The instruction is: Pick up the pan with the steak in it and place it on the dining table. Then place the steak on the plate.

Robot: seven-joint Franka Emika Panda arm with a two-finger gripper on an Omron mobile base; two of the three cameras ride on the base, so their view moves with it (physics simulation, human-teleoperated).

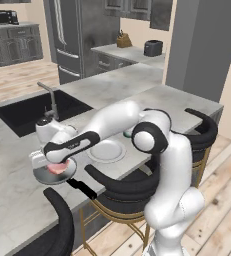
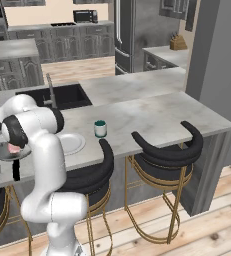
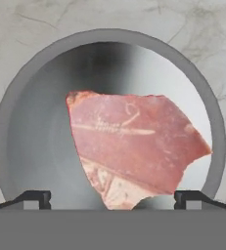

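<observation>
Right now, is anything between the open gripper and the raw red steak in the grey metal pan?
Nothing visible. The open gripper hangs directly over the flat pinkish-red steak, which lies uncovered in the round grey metal pan on the light marble dining table. The round white plate sits beside the pan.

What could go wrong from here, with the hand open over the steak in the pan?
1. The steak lies flat and thin in the pan; the open hand could close on the pan floor or slip off the meat.
2. The pan sits close to the dining table edge, handle sticking out past it; a push could shove it off.
3. The plate lies beside the pan under the forearm; a low carry might knock it.
</observation>
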